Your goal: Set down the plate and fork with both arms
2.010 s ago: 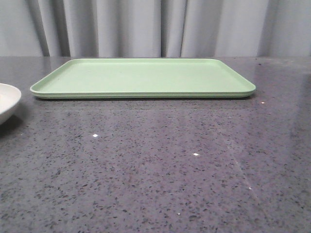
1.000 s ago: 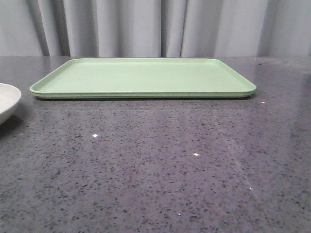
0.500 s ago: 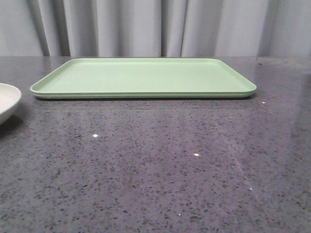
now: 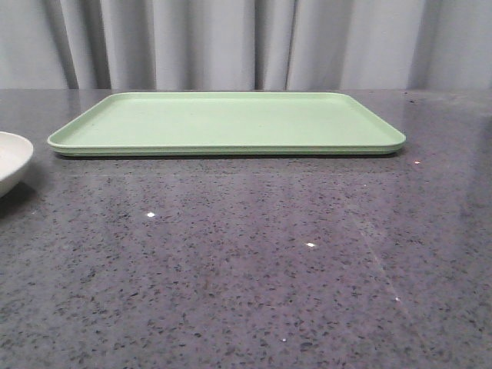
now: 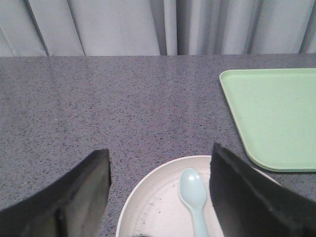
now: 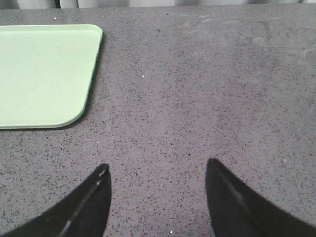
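2 pincers gape; fork lies in plate

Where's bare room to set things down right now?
The whole green tray is bare, and so is the dark table in front of it. Only the left edge is taken, where the plate holds a fork.

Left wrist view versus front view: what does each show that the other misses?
Only the left wrist view shows the pale blue-green fork lying in the plate, and the left gripper with its open fingers. Only the front view shows the whole light-green tray. Both share the plate, tray, speckled table and curtain.
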You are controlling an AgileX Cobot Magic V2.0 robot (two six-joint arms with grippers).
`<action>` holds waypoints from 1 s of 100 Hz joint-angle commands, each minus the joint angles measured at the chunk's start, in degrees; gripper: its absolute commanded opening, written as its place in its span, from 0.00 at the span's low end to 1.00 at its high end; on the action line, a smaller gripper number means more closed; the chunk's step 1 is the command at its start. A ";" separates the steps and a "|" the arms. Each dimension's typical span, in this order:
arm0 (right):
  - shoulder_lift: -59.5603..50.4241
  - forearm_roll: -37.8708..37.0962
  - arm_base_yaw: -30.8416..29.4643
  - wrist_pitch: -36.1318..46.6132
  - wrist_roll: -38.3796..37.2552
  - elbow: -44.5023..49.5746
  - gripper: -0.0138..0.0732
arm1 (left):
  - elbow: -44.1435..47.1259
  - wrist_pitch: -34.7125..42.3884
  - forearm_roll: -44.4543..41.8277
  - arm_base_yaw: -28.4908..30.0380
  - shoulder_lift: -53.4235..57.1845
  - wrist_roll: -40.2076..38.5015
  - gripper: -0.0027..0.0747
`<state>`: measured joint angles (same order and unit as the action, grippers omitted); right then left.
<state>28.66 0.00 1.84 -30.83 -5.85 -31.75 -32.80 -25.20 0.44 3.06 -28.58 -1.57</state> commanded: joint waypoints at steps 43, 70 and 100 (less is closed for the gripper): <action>0.68 0.00 -0.26 3.60 0.33 -2.10 0.66 | -16.65 -15.87 -2.04 9.10 -17.56 -3.08 0.60; 0.68 0.00 -0.26 3.67 0.33 -2.10 0.66 | -23.84 -22.29 -1.79 9.13 -31.00 0.57 0.60; 0.68 0.00 -0.26 3.47 0.33 -2.10 0.66 | -26.05 -28.39 -1.79 9.13 -41.88 4.94 0.60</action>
<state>28.66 0.00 1.84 -31.42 -5.85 -31.75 -56.76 -54.67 -1.73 12.02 -69.72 1.82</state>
